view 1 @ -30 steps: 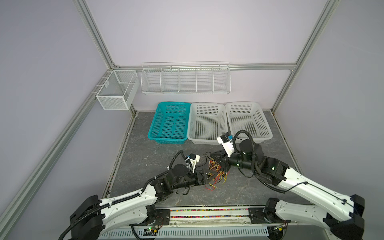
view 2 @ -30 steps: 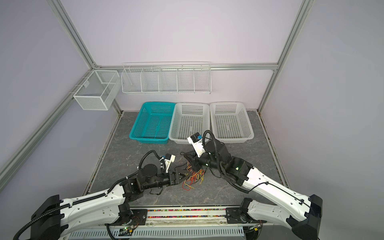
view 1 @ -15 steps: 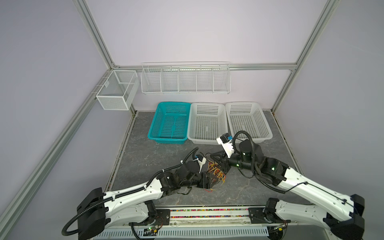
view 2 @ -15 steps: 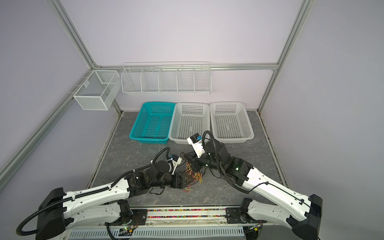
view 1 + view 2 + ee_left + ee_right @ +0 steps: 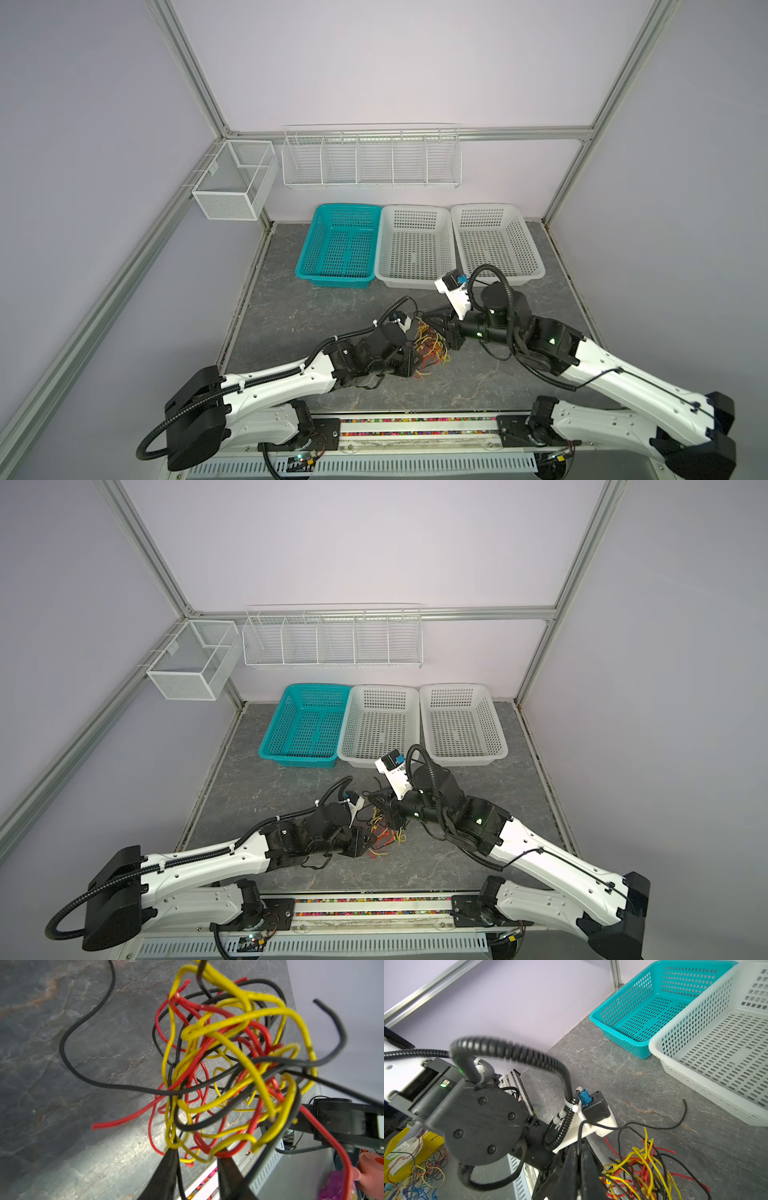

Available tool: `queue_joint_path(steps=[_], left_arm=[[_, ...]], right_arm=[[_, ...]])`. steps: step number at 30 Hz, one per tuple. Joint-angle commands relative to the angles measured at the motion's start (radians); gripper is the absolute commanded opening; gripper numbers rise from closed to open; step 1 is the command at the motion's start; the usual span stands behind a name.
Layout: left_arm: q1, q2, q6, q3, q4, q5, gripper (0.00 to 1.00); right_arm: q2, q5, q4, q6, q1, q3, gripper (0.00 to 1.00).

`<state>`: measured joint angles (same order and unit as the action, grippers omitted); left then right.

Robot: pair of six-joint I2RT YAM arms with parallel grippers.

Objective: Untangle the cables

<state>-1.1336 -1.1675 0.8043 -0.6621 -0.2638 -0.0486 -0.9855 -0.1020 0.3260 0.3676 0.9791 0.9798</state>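
Bimanual cell seen from above and from both wrists. The cables (image 5: 430, 349) (image 5: 384, 833) form a single knot of black, red and yellow strands on the grey tabletop (image 5: 316, 316). The knot sits near the middle of the table from left to right, on the near side of the basket row and well apart from it.

The left gripper (image 5: 414, 360) (image 5: 366, 840) meets the knot from the left and the right gripper (image 5: 436, 330) (image 5: 380, 808) from the far right, so the knot lies between the two.

In the left wrist view, the left gripper (image 5: 196, 1155) has its jaws slightly apart. Yellow and red loops of the cables (image 5: 228, 1064) lie in the gap and across the fingertips (image 5: 171, 1153), and none is seen pinched.

In the right wrist view, the right gripper (image 5: 579, 1153) has its jaws pressed together on a black cable (image 5: 654, 1128). The free end of this cable trails over the table toward the middle white basket (image 5: 695, 1076).

Along the far edge stand, left to right, a teal basket (image 5: 309, 249), the middle white basket (image 5: 384, 249) and a right white basket (image 5: 536, 266).
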Motion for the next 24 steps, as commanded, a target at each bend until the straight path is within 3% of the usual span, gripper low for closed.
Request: queue_joint_path(steps=[1,7,12,24], left_arm=[[-0.005,0.026,-0.005,-0.013,-0.008,0.054,0.26],[-0.003,0.052,-0.009,0.016,0.017,0.078,0.13],[-0.002,0.081,0.004,0.067,0.009,0.118,0.00],[0.087,0.167,0.075,0.230,-0.079,0.100,0.00]], right_arm=[[0.048,-0.015,-0.021,0.026,0.007,0.001,0.07],[0.080,-0.005,0.001,0.036,0.008,-0.006,0.07],[0.123,0.071,0.091,-0.001,0.008,0.054,0.07],[0.153,0.272,0.338,-0.074,-0.027,0.293,0.07]])
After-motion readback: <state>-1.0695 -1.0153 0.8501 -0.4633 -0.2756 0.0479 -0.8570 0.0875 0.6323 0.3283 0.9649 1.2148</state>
